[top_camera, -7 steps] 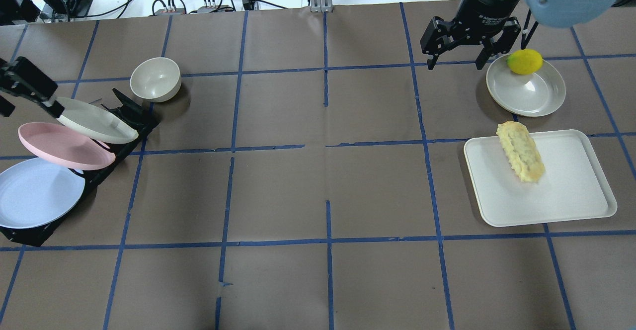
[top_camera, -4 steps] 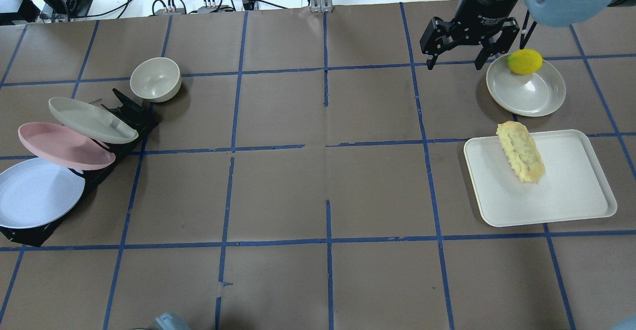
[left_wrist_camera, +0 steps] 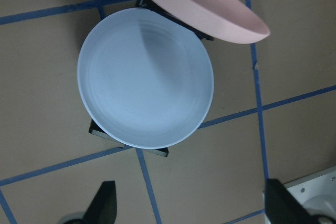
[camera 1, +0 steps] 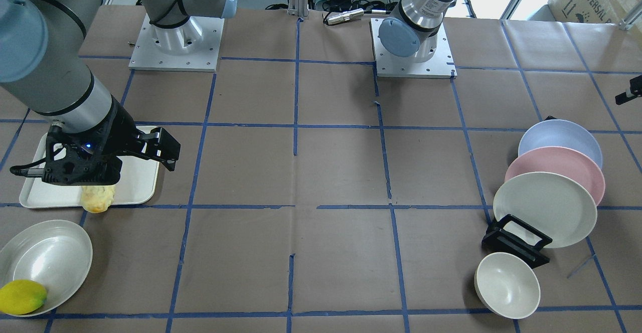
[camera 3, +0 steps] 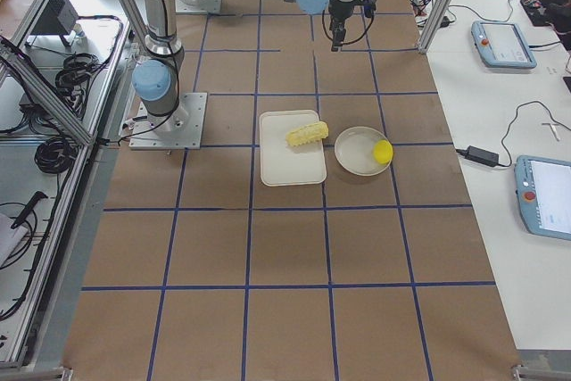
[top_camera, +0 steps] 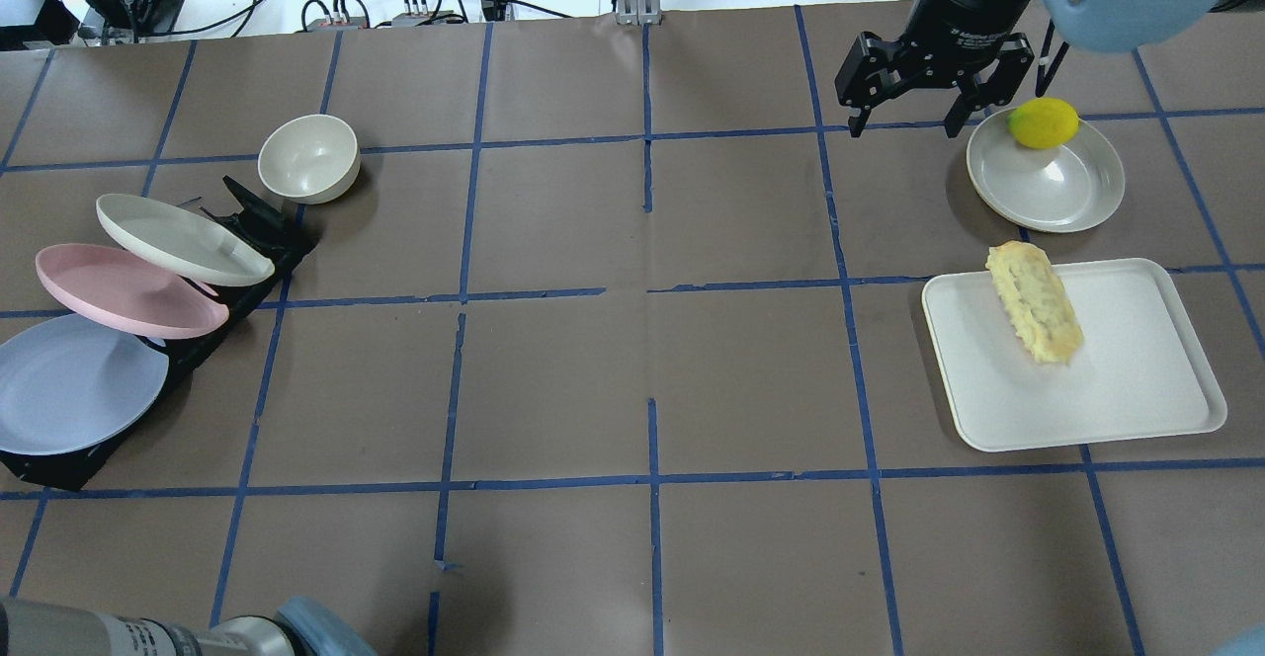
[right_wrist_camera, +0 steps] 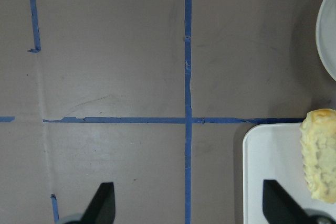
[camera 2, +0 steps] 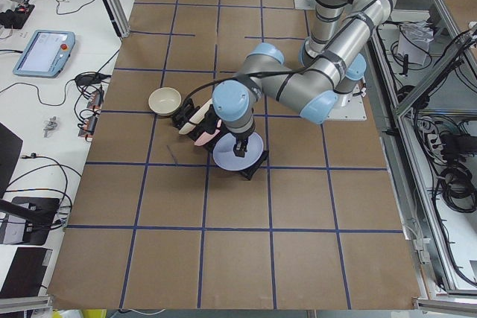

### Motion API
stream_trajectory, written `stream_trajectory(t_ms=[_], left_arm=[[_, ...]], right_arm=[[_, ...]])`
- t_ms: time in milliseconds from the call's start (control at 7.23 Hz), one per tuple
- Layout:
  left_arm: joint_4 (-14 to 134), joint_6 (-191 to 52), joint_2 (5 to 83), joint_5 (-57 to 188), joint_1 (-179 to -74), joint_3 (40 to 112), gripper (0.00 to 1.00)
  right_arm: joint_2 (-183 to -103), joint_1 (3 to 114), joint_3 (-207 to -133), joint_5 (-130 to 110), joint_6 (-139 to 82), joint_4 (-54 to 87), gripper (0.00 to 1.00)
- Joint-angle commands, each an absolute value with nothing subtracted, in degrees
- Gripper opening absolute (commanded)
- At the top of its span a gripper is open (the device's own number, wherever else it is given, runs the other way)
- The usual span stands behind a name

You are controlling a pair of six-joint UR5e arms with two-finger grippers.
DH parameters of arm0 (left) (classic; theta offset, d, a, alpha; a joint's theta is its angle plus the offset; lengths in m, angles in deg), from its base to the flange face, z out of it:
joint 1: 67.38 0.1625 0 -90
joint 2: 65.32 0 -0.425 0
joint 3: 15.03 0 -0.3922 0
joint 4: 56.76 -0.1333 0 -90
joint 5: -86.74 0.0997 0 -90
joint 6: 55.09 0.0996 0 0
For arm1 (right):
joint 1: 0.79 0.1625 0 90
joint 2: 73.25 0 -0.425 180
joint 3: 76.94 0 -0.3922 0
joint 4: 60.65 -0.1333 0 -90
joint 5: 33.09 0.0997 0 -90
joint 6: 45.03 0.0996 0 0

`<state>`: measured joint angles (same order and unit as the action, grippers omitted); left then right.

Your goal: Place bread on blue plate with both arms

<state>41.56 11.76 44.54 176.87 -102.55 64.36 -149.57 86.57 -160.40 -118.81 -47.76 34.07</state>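
Observation:
The bread (top_camera: 1035, 302) lies on the left part of a white tray (top_camera: 1117, 379); it also shows in the front view (camera 1: 98, 198) and at the right wrist view's edge (right_wrist_camera: 321, 153). The blue plate (top_camera: 74, 384) leans in a black rack at the table's left, nearest the robot. My left gripper (left_wrist_camera: 190, 211) is open and empty, high above the blue plate (left_wrist_camera: 145, 85); the left side view shows it over the plate (camera 2: 240, 145). My right gripper (top_camera: 904, 127) is open and empty, beyond the tray and left of the lemon dish.
A pink plate (top_camera: 128, 290) and an off-white plate (top_camera: 183, 239) lean in the same rack (top_camera: 259, 226). An off-white bowl (top_camera: 308, 157) stands behind it. A lemon (top_camera: 1043, 123) sits in an off-white dish (top_camera: 1048, 187). My left arm's elbow (top_camera: 148, 636) shows at the bottom left.
My left gripper has left the overhead view from beside the off-white plate; the left arm's elbow now enters at the bottom left. The right gripper has hardly moved.

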Motion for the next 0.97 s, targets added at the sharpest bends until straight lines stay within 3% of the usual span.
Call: stream_trajectory(t_ms=[0,553,830], left_arm=[[35.83,12.41,54.69,175.18,-102.36,61.36,1.0],[35.44,8.55,60.36,173.4,-104.21,62.4,0.99],[35.35,8.1,61.42,173.67,-104.3,62.48,0.95]], right_arm=[[-149.53,86.57,-160.35,-118.88,-47.76,34.01,1.0],[-149.01,85.43,-160.96,-119.14,-52.12,34.62,1.0],[-149.01,76.88,-164.8,-119.93,-65.16,36.74,1.0]])
